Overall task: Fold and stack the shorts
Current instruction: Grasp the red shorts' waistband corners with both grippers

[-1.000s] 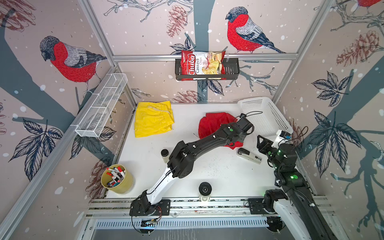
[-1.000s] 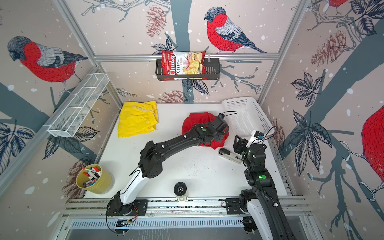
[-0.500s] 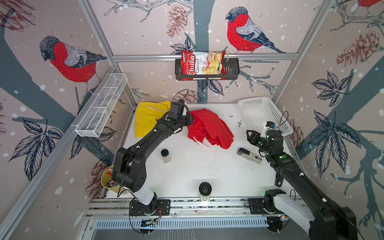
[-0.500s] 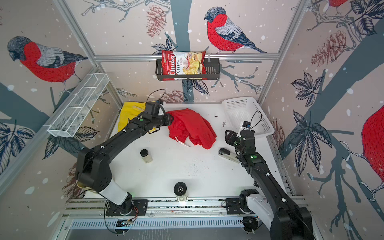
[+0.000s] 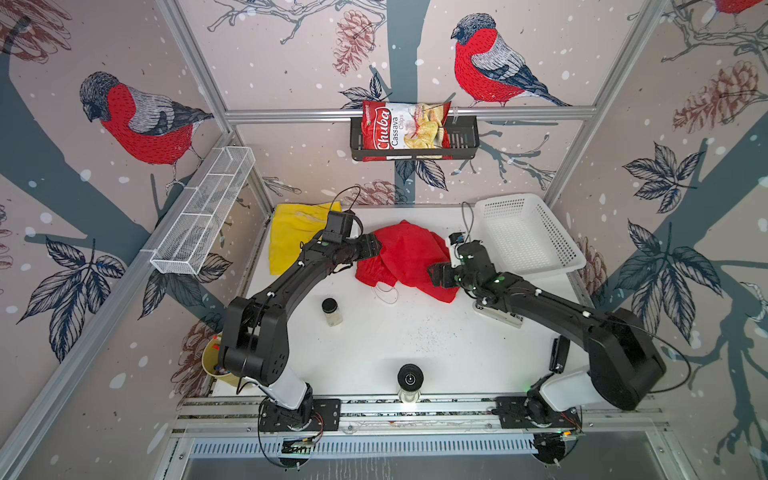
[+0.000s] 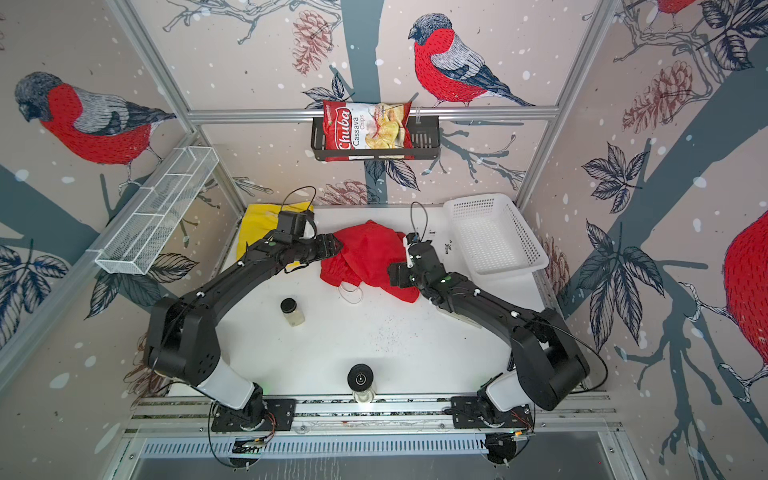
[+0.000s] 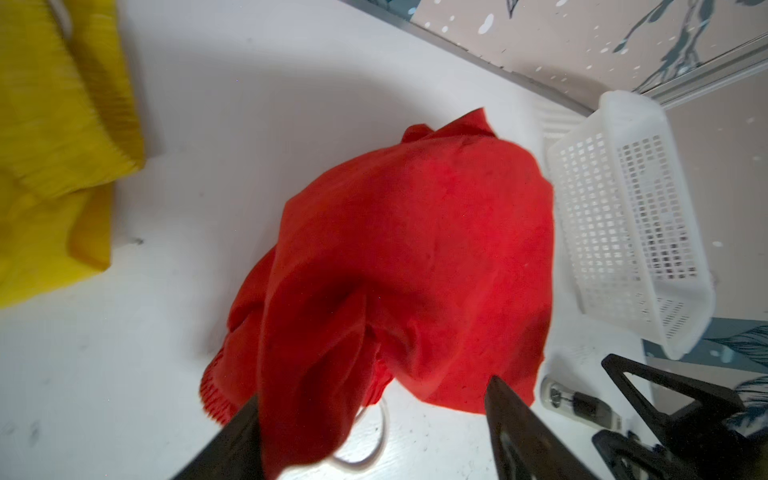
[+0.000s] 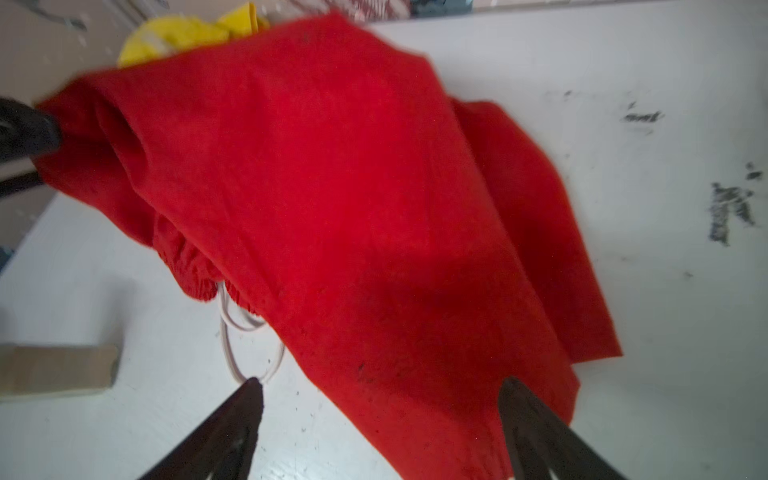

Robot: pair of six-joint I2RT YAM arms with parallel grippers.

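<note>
The red shorts [image 5: 409,253] lie in a crumpled heap on the white table [image 5: 415,340], toward the back and near the middle, with the white drawstring [image 5: 385,292] looping out at the near edge. The left gripper [image 5: 372,246] is at the heap's left side and the right gripper [image 5: 437,275] at its near right corner. In the wrist views both have their fingers spread wide, with red cloth loose between them. The yellow shorts [image 5: 291,237] lie in the back left corner, apart from the red pair. A white basket [image 5: 525,239] stands near the heap's right.
</note>
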